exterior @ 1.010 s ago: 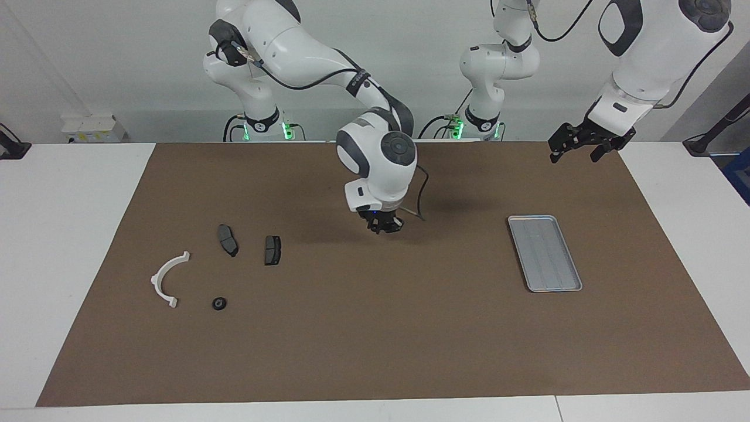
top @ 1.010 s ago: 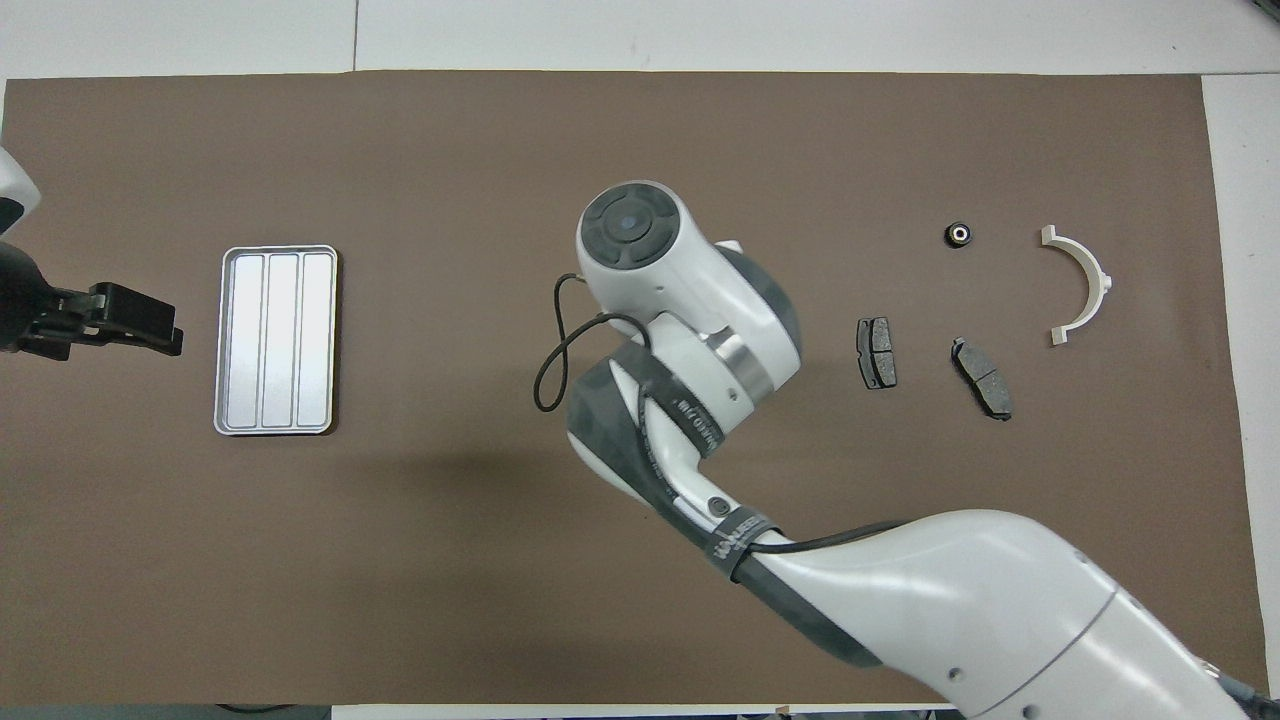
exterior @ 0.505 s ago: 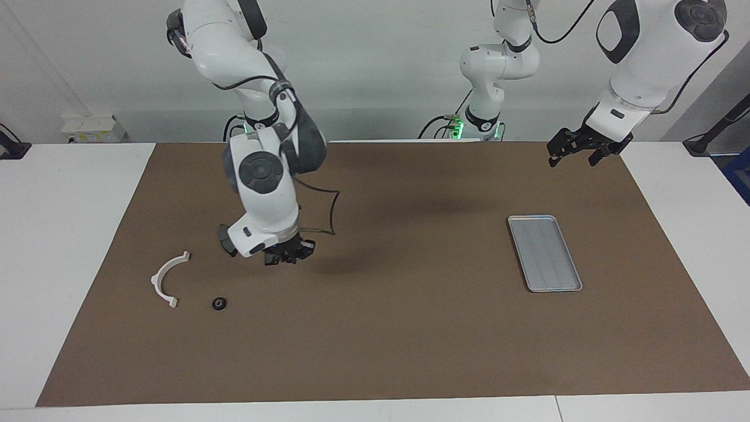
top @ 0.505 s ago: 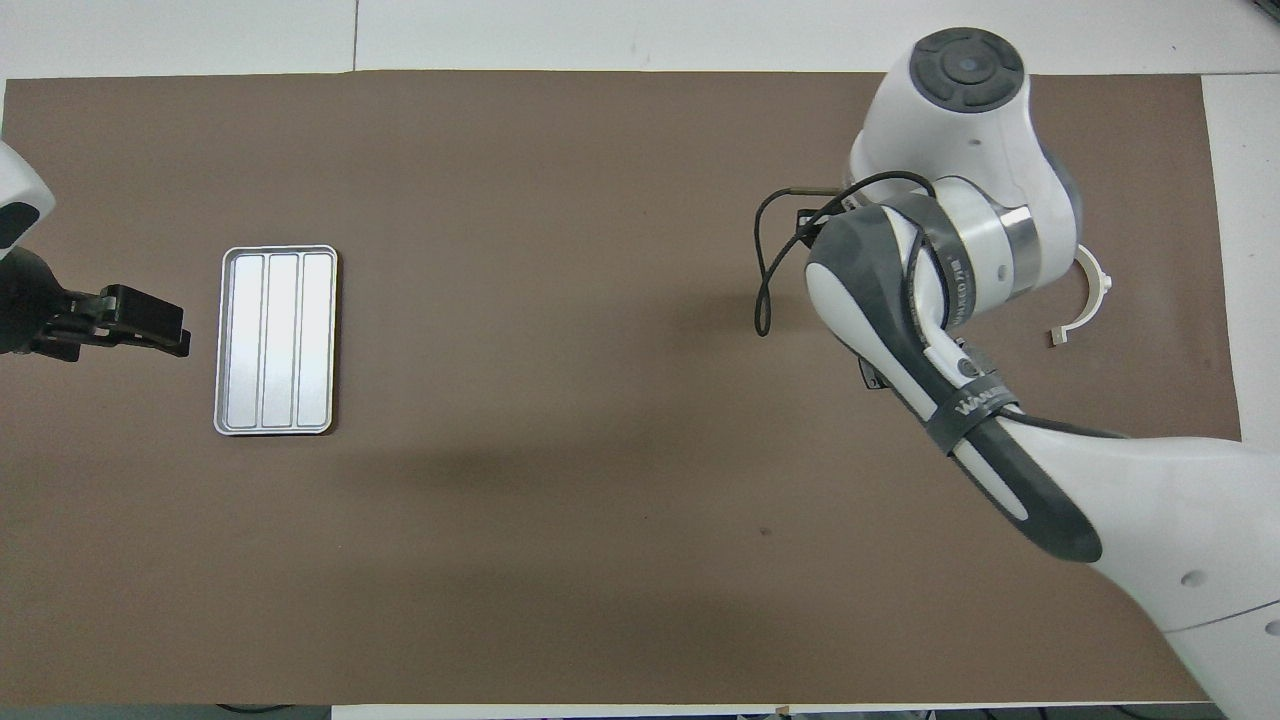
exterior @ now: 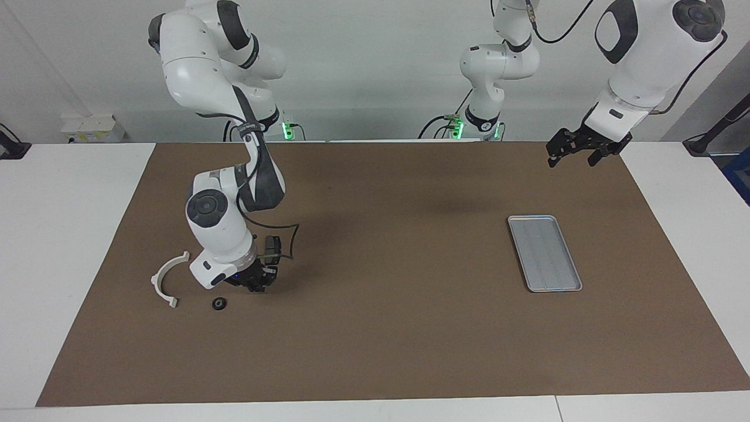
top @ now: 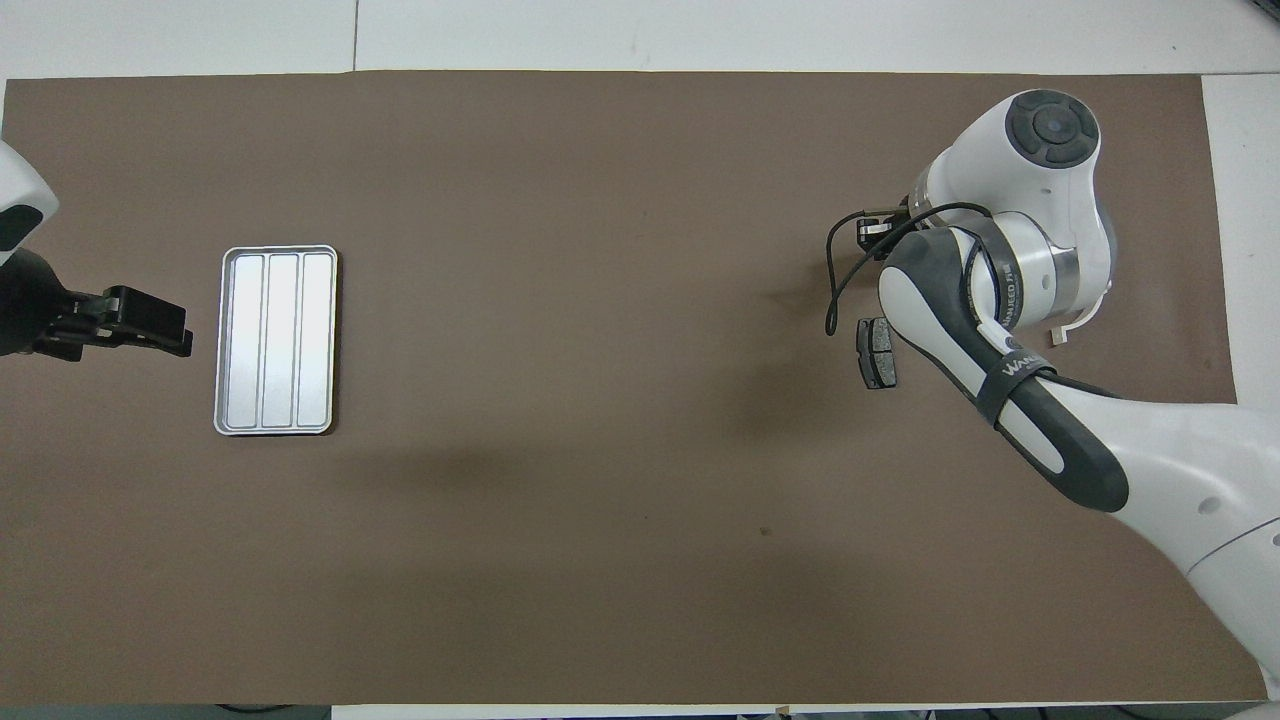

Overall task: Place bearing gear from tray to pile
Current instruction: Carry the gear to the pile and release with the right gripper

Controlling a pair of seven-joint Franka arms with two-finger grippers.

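The left hand (exterior: 571, 155) waits with its fingers spread and nothing between them, up over the edge of the brown mat (exterior: 375, 328) at its own end of the counter (exterior: 64, 234). The tray (exterior: 545, 252) sits below it, a little farther out, and looks bare to me.

All the work is at the right hand (exterior: 258, 287), which is closed and hangs low over the mat, right in among the pile. One dark brake pad (exterior: 272, 246) lies just beside it, nearer to the robots. I'd expect a second pad, but the arm would be covering it. Just beside the hand and farther from the robots lies a small black bearing gear (exterior: 219, 303). The white half-ring bracket (exterior: 157, 280) is next to that, toward the right arm's end of the counter.

From my seat I honestly can't tell whether the closed fingertips pinch another gear or nothing at all, because they are dark against a dark part.

My worries from here:
- If I open now, a round gear could land on edge and roll out of the group.
- Going lower could clip the brake pad or knock the loose gear, since both are so close to the fingers.
- The cable (exterior: 287, 234) looping off the wrist hangs over that pad and could drag it when I pull away.
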